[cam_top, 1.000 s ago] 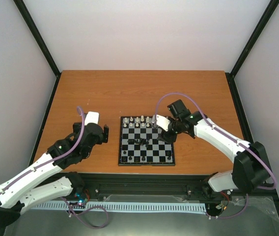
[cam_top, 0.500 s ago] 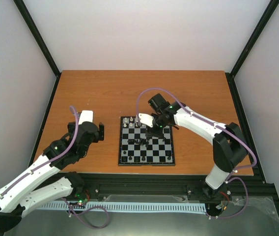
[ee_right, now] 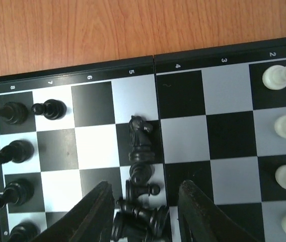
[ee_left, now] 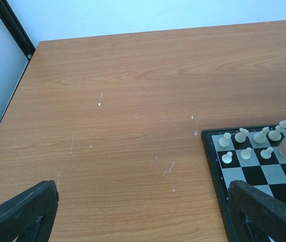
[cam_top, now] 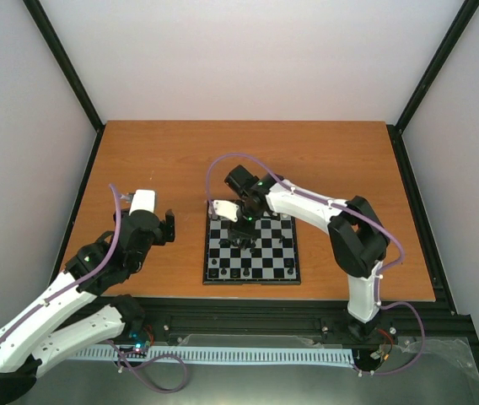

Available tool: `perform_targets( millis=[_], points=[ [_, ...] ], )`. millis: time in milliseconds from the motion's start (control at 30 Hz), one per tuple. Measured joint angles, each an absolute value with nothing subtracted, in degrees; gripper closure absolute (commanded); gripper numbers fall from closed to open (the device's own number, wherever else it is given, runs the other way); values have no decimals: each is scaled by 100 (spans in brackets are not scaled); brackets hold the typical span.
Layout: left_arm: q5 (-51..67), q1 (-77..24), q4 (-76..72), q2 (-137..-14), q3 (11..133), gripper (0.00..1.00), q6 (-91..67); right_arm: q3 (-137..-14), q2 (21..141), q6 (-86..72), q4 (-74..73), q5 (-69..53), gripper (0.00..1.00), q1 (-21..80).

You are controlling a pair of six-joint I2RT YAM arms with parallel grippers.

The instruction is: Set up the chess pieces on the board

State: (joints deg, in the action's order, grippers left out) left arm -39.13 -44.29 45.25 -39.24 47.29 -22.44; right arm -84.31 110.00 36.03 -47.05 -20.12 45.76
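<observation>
The right claw (ee_right: pixel 145 190) has swung from the board's right edge to its centre and narrowed to half-spread, pinching nothing. The heap of fallen black pieces (ee_right: pixel 139 151) lies between and just ahead of its fingers on the board (ee_right: pixel 228 136), so a pickup is judged imminent. The left claw (ee_left: pixel 143 194) is spread wide, with the board to its right. Brown wooden table (ee_left: pixel 133 75); plain white walls (cam_top: pixel 248 59)

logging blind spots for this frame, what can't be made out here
- Heap of black pieces, right wrist view: overlapping, cut by the lower edge; no count possible.
- Board, left wrist view: mostly cut off by the right edge.
- Board's middle, top view: hidden under the right gripper; piece types too small to tell.
</observation>
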Motion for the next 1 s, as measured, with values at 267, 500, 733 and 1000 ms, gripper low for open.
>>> perform_targets(
  millis=[267,500,733,1000],
  points=[
    [-3896,-4425,4523,-3922,4729,2,-2202,-8584,11454,3417,-4814,-2023,74,4650],
    [-3896,-4423,4523,-3924,4729,1,-2202,-8589,11566,3277,-4823,-1992,83,4665],
    [-3896,-4414,4525,-3924,4729,0,-2202,-8597,11601,3181,-4821,-1988,90,4665],
    [-3894,-4414,4523,-3944,4729,0,-2202,-8613,11636,3096,-4772,-1903,96,4665]
  ],
)
